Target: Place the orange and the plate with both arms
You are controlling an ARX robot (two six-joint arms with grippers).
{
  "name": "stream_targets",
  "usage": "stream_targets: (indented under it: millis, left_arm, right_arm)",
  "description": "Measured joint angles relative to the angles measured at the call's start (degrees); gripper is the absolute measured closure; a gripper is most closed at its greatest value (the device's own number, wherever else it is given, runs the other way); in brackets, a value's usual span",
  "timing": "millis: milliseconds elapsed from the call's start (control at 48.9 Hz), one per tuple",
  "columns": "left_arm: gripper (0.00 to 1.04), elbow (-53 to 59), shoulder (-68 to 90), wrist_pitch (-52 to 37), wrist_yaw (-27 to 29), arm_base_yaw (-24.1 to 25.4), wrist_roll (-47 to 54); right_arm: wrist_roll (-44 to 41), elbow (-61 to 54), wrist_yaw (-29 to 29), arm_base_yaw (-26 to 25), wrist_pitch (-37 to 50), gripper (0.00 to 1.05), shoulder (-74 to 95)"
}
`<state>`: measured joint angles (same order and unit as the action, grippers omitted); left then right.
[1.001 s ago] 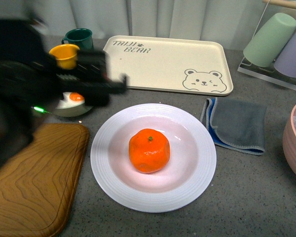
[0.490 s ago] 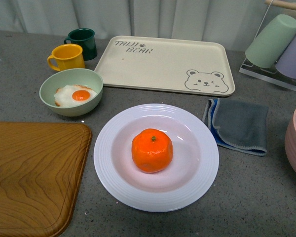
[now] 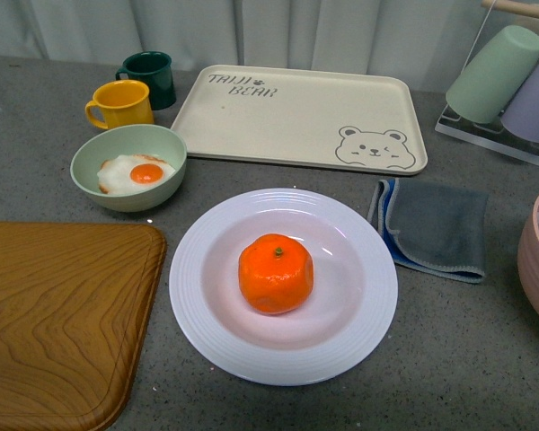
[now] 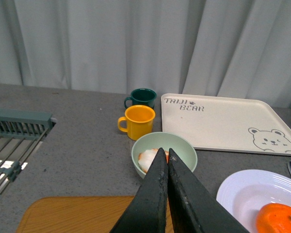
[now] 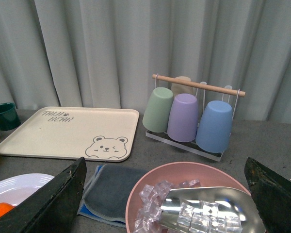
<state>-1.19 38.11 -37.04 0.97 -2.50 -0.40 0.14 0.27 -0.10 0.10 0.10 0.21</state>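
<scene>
**Orange on the plate, both arms out of the front view: the placing is not done yet.**

You can see the orange (image 3: 275, 273) sitting upright in the well of the white plate (image 3: 190, 280), stem dot up. The plate rests flat on the bench (image 3: 467, 368) between the wooden board (image 3: 54, 314) and the grey cloth (image 3: 436, 224), just in front of the bear tray (image 3: 296, 117). Your left gripper (image 4: 166, 153) is clenched with its fingers pressed together on nothing, hanging above the bench near the green bowl (image 4: 184, 148). Your right gripper (image 5: 165, 167) is spread wide and empty over the pink bowl of ice (image 5: 150, 187). Neither touches the orange or the plate. By my reading both items are set down but the right arm has yet to come in to the plate. Whether the plate was meant for another spot, you cannot tell from here.
</scene>
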Motion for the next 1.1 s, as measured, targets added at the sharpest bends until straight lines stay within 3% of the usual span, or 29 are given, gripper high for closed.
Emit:
stream_targets:
  millis: [102,388,429,470,511,593,777,1022,1103]
  left_arm:
    - [1.01,0.0,-3.6,3.1,-0.5,2.2,0.0]
    - [1.01,0.0,-13.6,12.5,-0.8,2.4,0.0]
    - [1.01,0.0,-15.1,13.9,-0.8,2.4,0.0]
    - [1.01,0.0,-16.3,15.1,-0.9,2.4,0.0]
    - [1.01,0.0,-17.9,16.7,-0.8,2.4,0.0]
    - [1.01,0.0,-20.2,18.9,-0.8,2.4,0.0]
    - [1.01,0.0,-23.7,22.4,-0.9,2.4,0.0]
    - [1.01,0.0,-28.2,27.0,-0.9,2.4,0.0]
    - [1.01,0.0,-36.0,36.3,-0.9,2.4,0.0]
  right_arm:
    - [0.0,0.0,0.0,0.0,0.0,0.09,0.0]
    - [0.0,0.0,0.0,0.0,0.0,0.09,0.0]
    - [-2.3,0.3,3.5,1.1,-0.7,0.09,0.9]
    - [-7.1,1.5,11.6,5.0,0.5,0.09,6.3]
    - [-8.0,2.9,13.1,8.2,3.8,0.09,13.2]
    - [-2.7,7.0,8.6,13.3,12.3,0.09,30.5]
    - [13.5,12.5,0.0,18.2,21.3,0.09,56.9]
    - [29.3,16.0,-14.5,16.0,29.1,0.09,80.5]
    - [32.0,16.6,-18.7,14.5,31.6,0.09,84.9]
